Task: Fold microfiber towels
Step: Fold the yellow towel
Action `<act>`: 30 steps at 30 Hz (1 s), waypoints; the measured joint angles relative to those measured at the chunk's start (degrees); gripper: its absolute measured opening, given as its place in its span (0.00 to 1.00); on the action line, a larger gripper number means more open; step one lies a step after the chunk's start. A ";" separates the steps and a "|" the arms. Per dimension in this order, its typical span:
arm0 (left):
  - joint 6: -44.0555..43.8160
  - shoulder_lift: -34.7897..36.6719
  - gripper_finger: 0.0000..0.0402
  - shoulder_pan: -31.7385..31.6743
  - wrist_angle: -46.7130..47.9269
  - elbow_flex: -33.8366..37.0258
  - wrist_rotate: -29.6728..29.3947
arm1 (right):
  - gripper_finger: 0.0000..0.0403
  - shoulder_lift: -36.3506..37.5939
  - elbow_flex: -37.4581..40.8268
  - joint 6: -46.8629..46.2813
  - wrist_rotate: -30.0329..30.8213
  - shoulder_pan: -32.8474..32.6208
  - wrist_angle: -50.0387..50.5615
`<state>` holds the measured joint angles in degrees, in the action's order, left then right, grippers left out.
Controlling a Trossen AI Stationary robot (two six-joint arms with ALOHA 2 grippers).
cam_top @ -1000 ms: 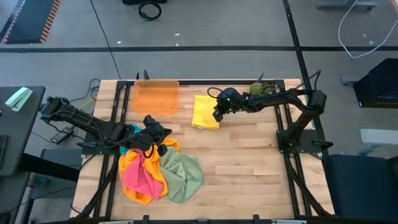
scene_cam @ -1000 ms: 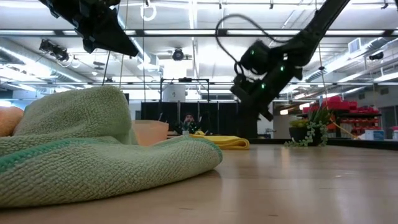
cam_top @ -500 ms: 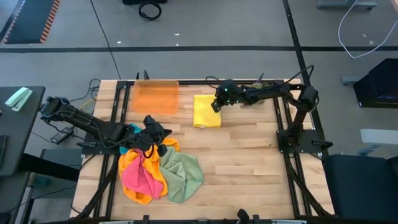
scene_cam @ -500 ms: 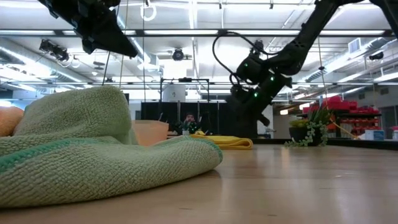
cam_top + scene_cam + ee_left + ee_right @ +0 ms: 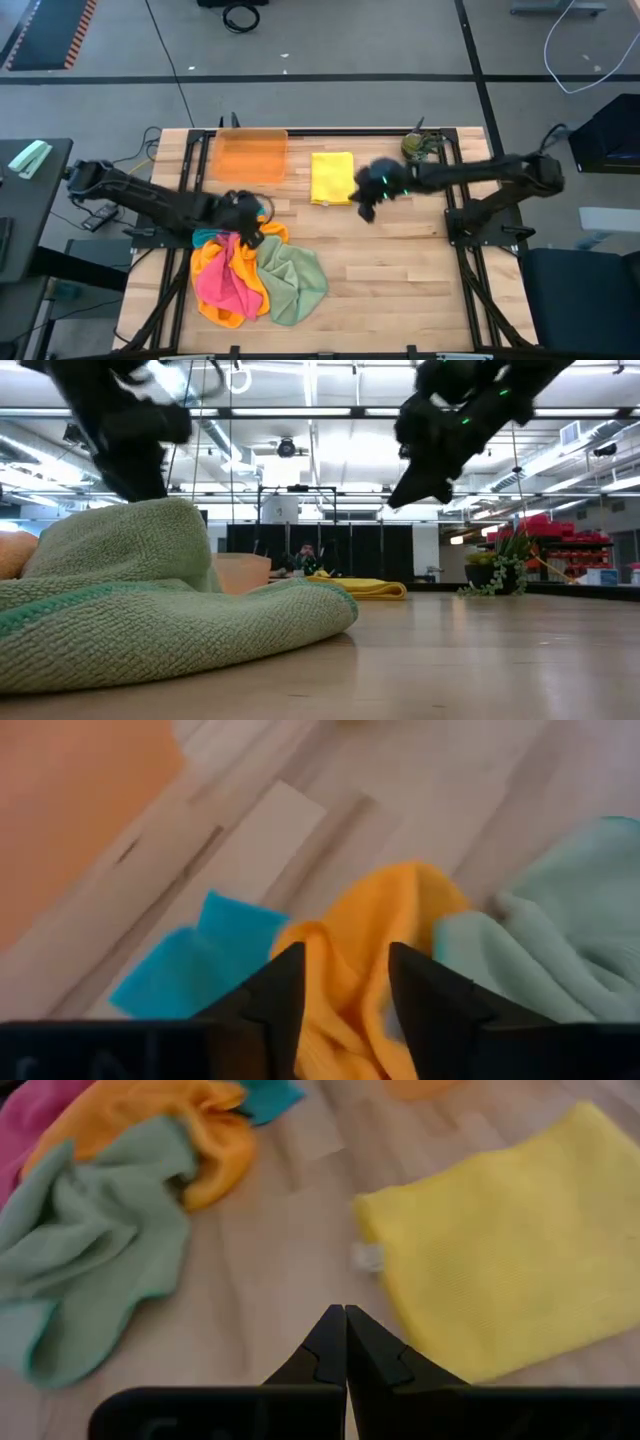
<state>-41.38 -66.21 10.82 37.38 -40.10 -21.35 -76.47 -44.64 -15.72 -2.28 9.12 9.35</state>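
A pile of towels lies at the table's near left: orange (image 5: 212,262), pink (image 5: 226,288), sage green (image 5: 297,275) and teal-blue (image 5: 206,209). A folded yellow towel (image 5: 332,177) lies flat at the far middle, its white tag (image 5: 367,1258) at one edge. My left gripper (image 5: 246,218) is open and low over the pile's far end, its fingers on either side of a raised fold of the orange towel (image 5: 345,970). My right gripper (image 5: 365,206) is shut and empty, raised above the table just right of the yellow towel's near right corner. My left gripper's open fingers (image 5: 283,992) come from above at a raised fold of the orange towel. I cannot tell whether they touch it.
A translucent orange tray (image 5: 250,155) stands at the far left, next to the yellow towel. A small potted plant (image 5: 420,145) stands at the far right. Bare wood lies between the pile and the right edge (image 5: 400,280).
My right gripper has left the yellow towel's far right side, going toward the table's near edge and up. My left gripper has gone down toward the pile of towels. The towels lie as before.
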 joint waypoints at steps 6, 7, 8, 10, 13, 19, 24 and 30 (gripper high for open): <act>18.04 -4.71 0.43 -12.29 -1.52 0.00 11.48 | 0.01 3.43 4.01 -5.16 9.33 -11.22 -1.18; 21.31 -5.23 0.43 -13.62 -1.51 0.00 13.09 | 0.01 3.54 4.25 -5.89 10.13 -12.35 -1.16; 24.01 -5.80 0.43 -14.67 -1.74 0.00 14.65 | 0.01 3.54 4.33 -6.46 10.50 -13.32 -1.15; 26.67 -6.69 0.42 -16.41 -1.37 0.00 18.26 | 0.01 3.40 4.35 -6.67 10.92 -14.66 -1.21; 28.13 -8.05 0.40 -17.94 -1.39 0.00 23.96 | 0.01 3.28 4.37 -6.74 11.01 -15.54 -1.16; 28.27 -11.29 0.38 -18.09 -0.84 -0.02 26.15 | 0.01 3.28 4.37 -6.82 11.50 -15.14 -1.24; 29.76 -15.46 0.34 -17.67 0.27 0.00 26.13 | 0.01 3.28 4.37 -7.22 11.73 -15.17 -1.28; 31.53 -15.07 0.04 -17.13 1.63 -2.16 26.10 | 0.01 3.26 4.37 -7.49 11.71 -15.31 -1.16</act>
<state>-9.85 -81.28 -6.31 39.01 -42.26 4.76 -73.21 -40.27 -23.21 9.43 -6.20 8.19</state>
